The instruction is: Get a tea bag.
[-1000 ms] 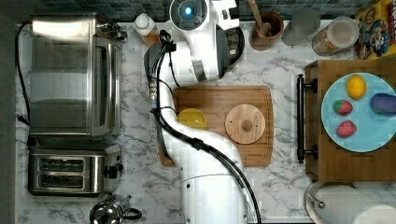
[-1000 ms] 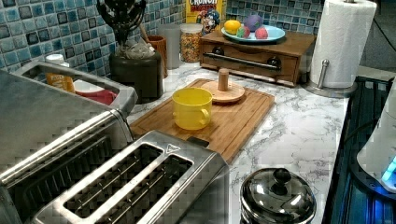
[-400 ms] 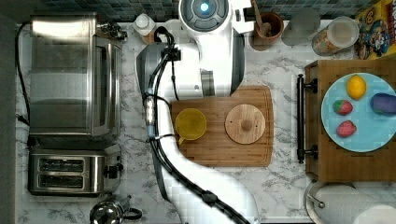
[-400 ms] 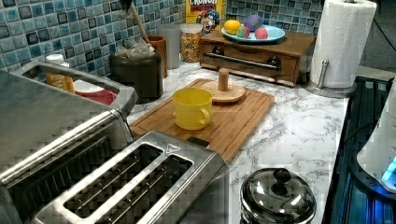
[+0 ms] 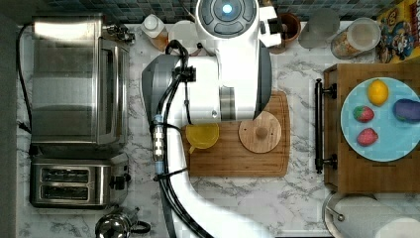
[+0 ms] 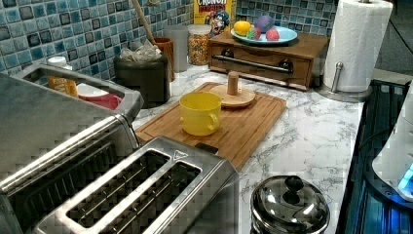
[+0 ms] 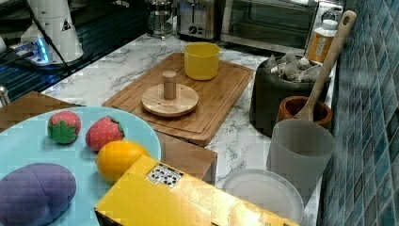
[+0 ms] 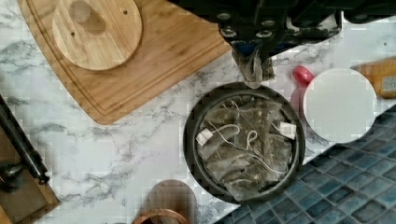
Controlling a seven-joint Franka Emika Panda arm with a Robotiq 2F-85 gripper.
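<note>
In the wrist view my gripper (image 8: 252,57) is shut on a tea bag (image 8: 254,73) that hangs from the fingers, high above the rim of the black container (image 8: 192,149). Several more tea bags (image 8: 243,144) with white strings and tags lie in that container. The container stands by the tiled wall in the left view (image 6: 142,79) and in the right view (image 7: 275,96). In the top view my white arm (image 5: 228,54) covers it.
A yellow mug (image 6: 200,113) and a round wooden lid (image 6: 232,94) sit on the cutting board (image 6: 253,122). A brown utensil pot with a wooden spoon (image 7: 324,61), a white-capped bottle (image 8: 302,74) and a white lid (image 8: 339,104) crowd the container. The toaster oven (image 5: 74,79) is at the top view's left.
My arm has risen towards the top camera and shifted over the container. In the left view the gripper has lifted up out of the picture.
</note>
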